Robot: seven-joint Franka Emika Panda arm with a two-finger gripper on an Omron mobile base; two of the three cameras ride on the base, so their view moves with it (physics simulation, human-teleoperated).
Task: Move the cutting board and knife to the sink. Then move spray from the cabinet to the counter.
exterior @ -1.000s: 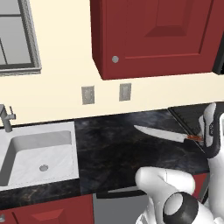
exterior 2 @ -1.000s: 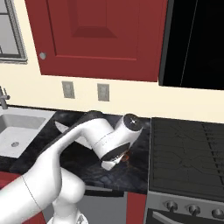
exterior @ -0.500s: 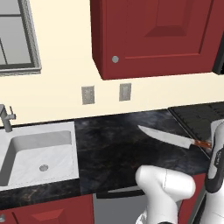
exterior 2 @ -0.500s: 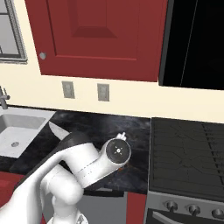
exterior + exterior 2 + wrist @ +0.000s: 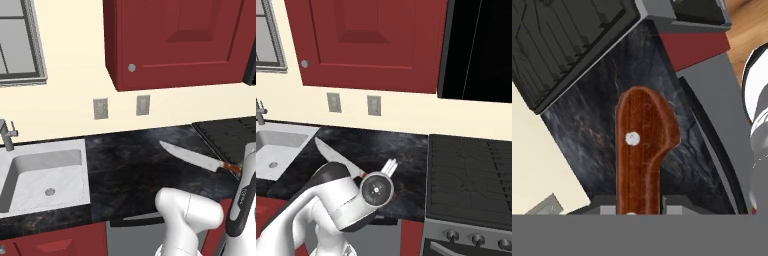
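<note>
The knife (image 5: 197, 159) hangs over the black counter (image 5: 130, 170), its silver blade pointing left toward the sink (image 5: 85, 172). In the hand view my gripper (image 5: 639, 210) is shut on the knife's reddish-brown handle (image 5: 643, 145), which sticks out past the fingertips (image 5: 607, 210) over the counter top. From the right base, my white arm covers most of the knife's handle, leaving the blade (image 5: 331, 155) in sight above the counter (image 5: 391, 147). The sink (image 5: 281, 145) holds nothing. The cutting board, the spray and the open-front cabinet are out of view.
A black stove (image 5: 471, 165) borders the counter on the right. A grey faucet (image 5: 7, 135) stands behind the sink. A red wall cabinet with a knobbed door (image 5: 175, 40) hangs above, with two wall outlets (image 5: 143, 105) below it.
My arm has folded down toward the counter's front right. The knife has drifted a little to the right, with the grip unchanged.
</note>
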